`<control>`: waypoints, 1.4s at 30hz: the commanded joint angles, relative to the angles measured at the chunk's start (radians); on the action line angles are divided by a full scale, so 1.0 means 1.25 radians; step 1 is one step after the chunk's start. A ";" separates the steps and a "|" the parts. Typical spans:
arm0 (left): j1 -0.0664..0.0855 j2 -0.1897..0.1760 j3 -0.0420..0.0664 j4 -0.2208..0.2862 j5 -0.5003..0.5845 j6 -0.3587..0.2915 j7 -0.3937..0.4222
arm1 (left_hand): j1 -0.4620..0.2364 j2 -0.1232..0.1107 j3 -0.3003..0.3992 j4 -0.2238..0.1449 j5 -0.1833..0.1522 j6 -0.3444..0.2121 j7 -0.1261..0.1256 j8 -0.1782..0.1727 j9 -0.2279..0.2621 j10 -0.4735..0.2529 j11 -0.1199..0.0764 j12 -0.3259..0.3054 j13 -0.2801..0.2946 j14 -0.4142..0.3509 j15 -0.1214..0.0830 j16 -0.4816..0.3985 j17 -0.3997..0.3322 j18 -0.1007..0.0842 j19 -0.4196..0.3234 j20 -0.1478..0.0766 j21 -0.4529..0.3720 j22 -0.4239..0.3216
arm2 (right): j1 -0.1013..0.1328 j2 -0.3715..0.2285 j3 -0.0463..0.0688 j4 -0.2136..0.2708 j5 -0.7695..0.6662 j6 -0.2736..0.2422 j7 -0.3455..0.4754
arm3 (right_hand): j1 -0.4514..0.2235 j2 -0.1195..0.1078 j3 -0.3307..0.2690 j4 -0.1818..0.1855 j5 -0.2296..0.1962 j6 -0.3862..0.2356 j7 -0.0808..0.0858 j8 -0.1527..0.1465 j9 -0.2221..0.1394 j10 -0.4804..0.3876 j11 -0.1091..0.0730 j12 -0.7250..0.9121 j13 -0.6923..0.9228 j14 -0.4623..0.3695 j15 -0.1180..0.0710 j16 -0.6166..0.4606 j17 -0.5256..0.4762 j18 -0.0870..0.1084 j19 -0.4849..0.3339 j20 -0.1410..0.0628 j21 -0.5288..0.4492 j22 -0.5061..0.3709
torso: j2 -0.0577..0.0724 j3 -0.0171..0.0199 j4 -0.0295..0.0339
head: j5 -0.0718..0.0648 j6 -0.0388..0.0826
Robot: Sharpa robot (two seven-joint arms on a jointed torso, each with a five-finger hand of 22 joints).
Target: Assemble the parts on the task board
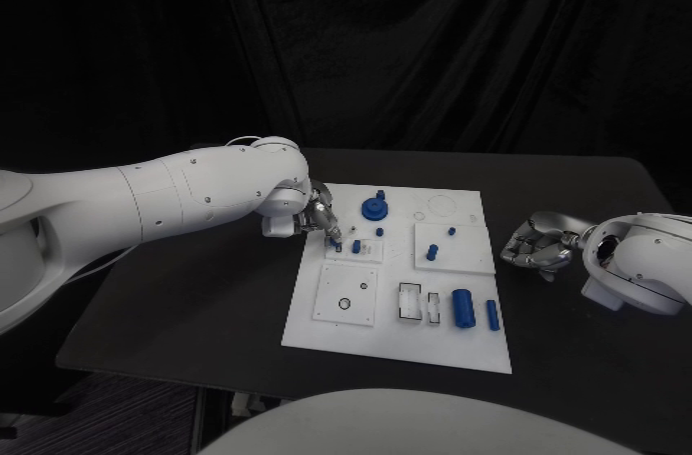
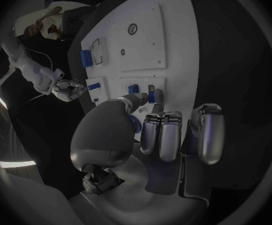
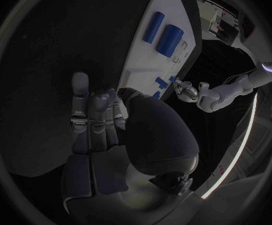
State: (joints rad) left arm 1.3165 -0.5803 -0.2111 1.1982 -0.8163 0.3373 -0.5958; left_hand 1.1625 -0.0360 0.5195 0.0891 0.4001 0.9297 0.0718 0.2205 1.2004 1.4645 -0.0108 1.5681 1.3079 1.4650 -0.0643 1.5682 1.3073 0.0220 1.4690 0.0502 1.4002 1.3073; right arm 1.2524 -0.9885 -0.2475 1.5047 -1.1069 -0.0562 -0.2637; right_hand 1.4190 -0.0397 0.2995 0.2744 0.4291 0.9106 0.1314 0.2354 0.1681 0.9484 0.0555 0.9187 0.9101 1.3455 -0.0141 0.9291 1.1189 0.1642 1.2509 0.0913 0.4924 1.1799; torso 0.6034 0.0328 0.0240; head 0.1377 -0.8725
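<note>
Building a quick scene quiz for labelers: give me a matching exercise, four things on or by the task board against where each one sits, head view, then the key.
Things:
1. left robot hand
2. right robot hand
3. large blue cylinder
4. blue knob part

Places:
A. on the black table, off the board's right edge
B. near corner of the task board, beside a slimmer blue piece
C. far part of the board, standing up
D. over the board's left edge, fingers down

Pairs: 1-D, 2-A, 3-B, 4-C
</note>
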 commanded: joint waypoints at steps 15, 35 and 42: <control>-0.002 0.003 0.001 0.004 0.004 0.028 -0.006 | -0.007 0.000 0.040 -0.043 0.004 0.003 -0.005 0.000 0.001 0.085 0.004 0.002 0.210 0.085 0.007 0.002 0.211 0.015 0.011 0.004 -0.002 0.168 | -0.003 0.000 0.000 0.001 -0.004 -0.006 -0.007 | 0.004 -0.003 0.002 -0.002 0.002 -0.004 0.001 0.004 0.000 -0.008 -0.001 -0.006 -0.002 -0.007 0.001 -0.006 -0.002 0.010 -0.009 0.000 -0.007 -0.002 | 0.000 -0.0001 0.0007 | 0.000 0.000; -0.003 0.003 0.000 0.010 0.004 0.020 -0.002 | -0.006 0.001 0.043 -0.049 0.005 0.002 -0.005 -0.001 0.000 0.085 0.004 0.002 0.210 0.085 0.006 0.002 0.211 0.016 0.009 0.004 -0.006 0.167 | -0.003 0.000 0.000 0.002 -0.004 -0.004 -0.009 | 0.004 -0.003 0.002 -0.002 0.002 -0.004 0.001 0.004 0.000 -0.008 -0.001 -0.006 -0.002 -0.007 0.001 -0.006 -0.002 0.010 -0.009 0.000 -0.007 -0.002 | -0.001 0.0000 0.0007 | 0.001 0.000; -0.003 0.008 0.000 0.005 0.004 0.009 0.002 | -0.008 0.002 0.043 -0.049 0.003 0.001 -0.004 -0.001 0.000 0.085 0.005 0.002 0.210 0.085 0.007 0.002 0.211 0.017 0.007 0.004 -0.009 0.165 | -0.003 0.000 0.000 0.003 -0.004 -0.002 -0.010 | 0.004 -0.003 0.002 -0.002 0.002 -0.004 0.001 0.004 0.000 -0.008 -0.001 -0.006 -0.002 -0.007 0.001 -0.006 -0.002 0.010 -0.009 0.000 -0.007 -0.002 | 0.000 0.0001 0.0005 | 0.000 0.000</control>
State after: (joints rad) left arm 1.3143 -0.5728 -0.2113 1.2048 -0.8162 0.3590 -0.6053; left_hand 1.1545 -0.0440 0.5195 0.0891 0.4035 0.9322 0.0681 0.2201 1.2001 1.4645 -0.0107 1.5681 1.3079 1.4650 -0.0643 1.5682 1.3080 0.0308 1.4690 0.0503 1.3923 1.3073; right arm 1.2511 -0.9880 -0.2475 1.5057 -1.1069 -0.0564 -0.2638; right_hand 1.4190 -0.0398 0.2995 0.2744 0.4291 0.9106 0.1314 0.2354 0.1681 0.9450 0.0519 0.9148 0.9081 1.3419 -0.0105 0.9249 1.1173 0.1642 1.2436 0.0913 0.4867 1.1782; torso 0.6027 0.0327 0.0247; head 0.1391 -0.8725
